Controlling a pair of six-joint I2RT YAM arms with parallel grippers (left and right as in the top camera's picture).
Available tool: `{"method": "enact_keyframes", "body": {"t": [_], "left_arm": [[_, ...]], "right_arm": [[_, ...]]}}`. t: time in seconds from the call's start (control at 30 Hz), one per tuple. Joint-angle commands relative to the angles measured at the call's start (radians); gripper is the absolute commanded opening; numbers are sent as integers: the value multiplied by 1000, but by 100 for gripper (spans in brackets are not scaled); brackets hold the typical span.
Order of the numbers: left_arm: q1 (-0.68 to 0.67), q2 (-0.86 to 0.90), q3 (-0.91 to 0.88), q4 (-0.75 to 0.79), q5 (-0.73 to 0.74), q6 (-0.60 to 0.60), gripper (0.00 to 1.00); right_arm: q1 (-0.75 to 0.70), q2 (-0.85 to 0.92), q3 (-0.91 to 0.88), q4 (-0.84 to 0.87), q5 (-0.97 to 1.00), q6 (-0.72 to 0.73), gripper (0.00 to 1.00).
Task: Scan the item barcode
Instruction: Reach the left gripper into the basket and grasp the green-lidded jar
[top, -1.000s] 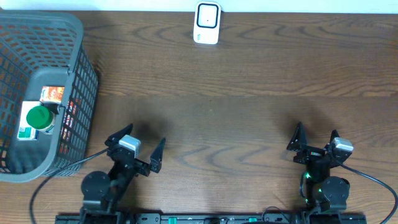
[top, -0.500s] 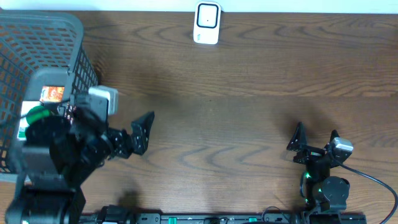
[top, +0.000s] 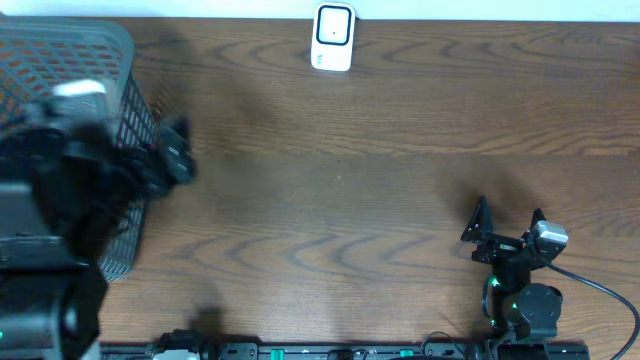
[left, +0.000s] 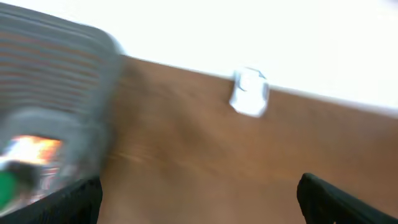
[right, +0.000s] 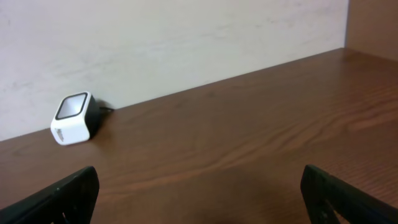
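The barcode scanner (top: 333, 37), a small white box with a dark window, stands at the table's far edge; it also shows as the scanner (right: 74, 118) and, blurred, the scanner (left: 250, 93). The items lie in the grey mesh basket (top: 120, 60) at the left. My raised, blurred left arm hides them from overhead. In the left wrist view a blurry orange-labelled item (left: 31, 149) and a green one (left: 5, 185) show at the basket (left: 56, 81). My left gripper (left: 199, 208) is open and empty, beside the basket's right wall. My right gripper (top: 508, 215) rests open and empty at the front right.
Bare brown wooden table (top: 350, 200) lies between the basket and the right arm. A pale wall (right: 186, 37) runs behind the scanner. Cables trail from the arm bases along the front edge.
My left arm has risen from the table's front and swung left and back to the basket, covering the items from overhead. Its jaws stayed open. The right arm has not moved.
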Motion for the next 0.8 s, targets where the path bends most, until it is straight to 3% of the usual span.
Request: {"method": "enact_keyframes", "body": {"t": [0.0,0.2,0.37,0.53,0.77], "left_arm": [[103,104,87,-48,-129,-121,98],[394,283,100,-98,-129,-335,98],[553,412,100,-114,-125,-383,98],[631,514,98,-114,-113,-414,98],[636,658,97,-114,-114,-412,98]], "right_arm": [[2,-2,-1,-2,13,12,99],[2,-2,-1,-2,13,12,99],[2,-2,-1,-2,13,12,99],[2,-2,-1,-2,13,12,99],[2,-2,-1,-2,13,12,99]]}}
